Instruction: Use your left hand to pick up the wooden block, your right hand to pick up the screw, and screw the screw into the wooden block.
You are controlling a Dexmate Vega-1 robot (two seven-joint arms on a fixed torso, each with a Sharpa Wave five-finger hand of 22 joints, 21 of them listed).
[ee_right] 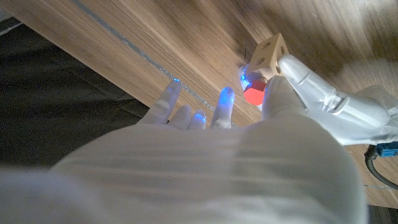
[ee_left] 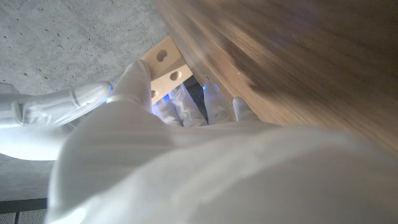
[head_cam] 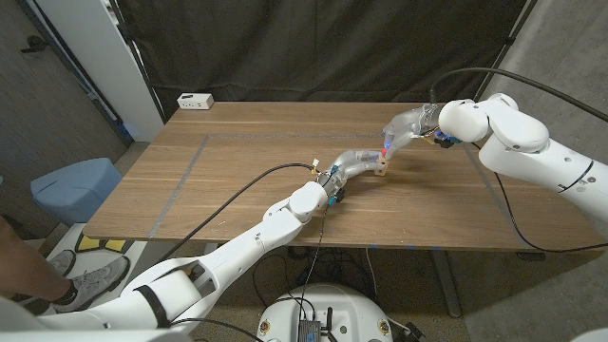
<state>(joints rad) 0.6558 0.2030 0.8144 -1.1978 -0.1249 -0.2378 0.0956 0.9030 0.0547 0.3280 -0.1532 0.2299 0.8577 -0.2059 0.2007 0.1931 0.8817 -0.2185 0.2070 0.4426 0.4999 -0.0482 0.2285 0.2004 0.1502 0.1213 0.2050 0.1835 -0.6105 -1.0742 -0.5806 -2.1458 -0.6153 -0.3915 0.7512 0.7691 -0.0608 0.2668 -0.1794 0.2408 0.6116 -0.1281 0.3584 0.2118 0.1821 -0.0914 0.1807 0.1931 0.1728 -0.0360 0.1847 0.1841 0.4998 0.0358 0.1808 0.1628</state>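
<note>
My left hand (head_cam: 357, 166) grips the wooden block (head_cam: 380, 171) above the table (head_cam: 237, 152); my right hand (head_cam: 404, 128) pinches the red-headed screw (head_cam: 385, 149), pointing down at it.

Wooden table (head_cam: 237, 180), white box (head_cam: 195, 101) at its far left corner

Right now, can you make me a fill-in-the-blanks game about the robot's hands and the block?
1. The left hand holds the wooden ____.
2. The block has round ____ in its sides.
3. The right hand holds a small ____-coloured thing against the block.
4. The table is made of ____.

Missing words: block; holes; red; wood
</note>
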